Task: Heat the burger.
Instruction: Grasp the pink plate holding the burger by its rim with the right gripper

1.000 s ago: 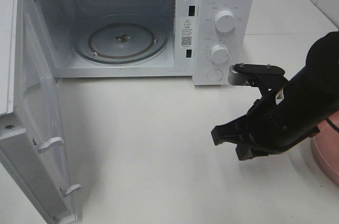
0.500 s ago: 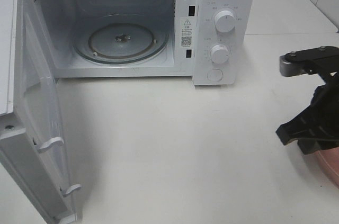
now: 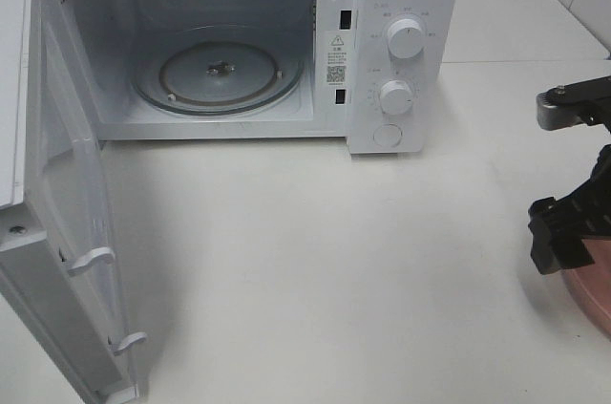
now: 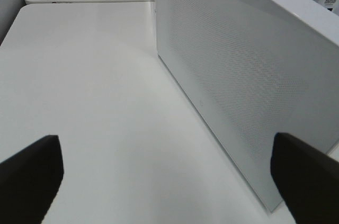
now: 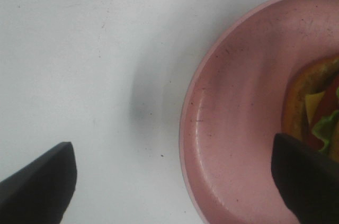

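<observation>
The burger (image 5: 317, 112) shows only in the right wrist view, as an edge of bun, lettuce, tomato and cheese on a pink plate (image 5: 238, 123). My right gripper (image 5: 172, 181) is open and empty above the plate's rim, one finger over the table and the other over the plate beside the burger. In the high view the right gripper (image 3: 571, 232) hangs at the right edge over the plate (image 3: 594, 297); the burger is hidden there. The white microwave (image 3: 406, 3) stands open with its glass turntable (image 3: 218, 72) bare. My left gripper (image 4: 169, 181) is open and empty.
The microwave door (image 3: 67, 223) swings out to the front left; the left wrist view shows its perforated outer face (image 4: 249, 70) close by. Two knobs (image 3: 405, 39) and a button sit on the microwave's right panel. White tabletop (image 3: 315, 261) lies between microwave and plate.
My right arm has swung from the table's middle right to the right edge, over the pink plate. The microwave and its door have not moved.
</observation>
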Robot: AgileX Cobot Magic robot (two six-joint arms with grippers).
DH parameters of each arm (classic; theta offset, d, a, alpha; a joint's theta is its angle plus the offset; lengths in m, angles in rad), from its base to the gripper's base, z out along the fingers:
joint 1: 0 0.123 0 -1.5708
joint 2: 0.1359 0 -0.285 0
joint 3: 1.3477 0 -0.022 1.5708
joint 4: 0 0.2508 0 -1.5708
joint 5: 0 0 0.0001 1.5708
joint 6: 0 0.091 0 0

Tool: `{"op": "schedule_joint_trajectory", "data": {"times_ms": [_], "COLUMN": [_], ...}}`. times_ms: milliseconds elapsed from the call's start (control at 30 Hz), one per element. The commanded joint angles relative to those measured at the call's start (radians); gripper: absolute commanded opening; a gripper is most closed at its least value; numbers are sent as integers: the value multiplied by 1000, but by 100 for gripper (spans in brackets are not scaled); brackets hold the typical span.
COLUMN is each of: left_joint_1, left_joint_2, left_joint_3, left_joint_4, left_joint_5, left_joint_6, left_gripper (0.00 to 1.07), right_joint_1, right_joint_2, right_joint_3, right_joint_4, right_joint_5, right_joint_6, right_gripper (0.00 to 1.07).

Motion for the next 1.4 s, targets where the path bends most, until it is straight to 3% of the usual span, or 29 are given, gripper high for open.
{"op": "schedule_joint_trajectory", "data": {"times_ms": [33, 1133, 1233, 1300, 1333, 1367, 1400], "left_joint_1": [2, 2, 2, 2, 2, 2, 2], "left_joint_2": [-18, -18, -18, -18, -18, -18, -18], "left_joint_3": [4, 4, 4, 4, 4, 4, 4], "left_joint_4": [-6, -6, -6, -6, -6, -6, -6], "left_joint_5": [-7, -7, -7, -7, -7, -7, -7], "left_joint_6": [-7, -7, -7, -7, -7, -7, -7], "left_gripper": [100, 100, 100, 100, 100, 100, 100], "right_joint_1": [-7, -99, -99, -99, -99, -99, -99], "right_joint_2": [28, 361, 375, 385, 385, 386, 386], "right_joint_3": [0, 0, 0, 0, 0, 0, 0], "right_joint_4": [-23, -71, -68, -51, -51, -47, -47], "right_joint_5": [-23, -204, -205, -205, -205, -203, -203], "right_joint_6": [-7, 27, 27, 28, 28, 29, 29], "right_gripper": [94, 83, 79, 68, 68, 58, 58]}}
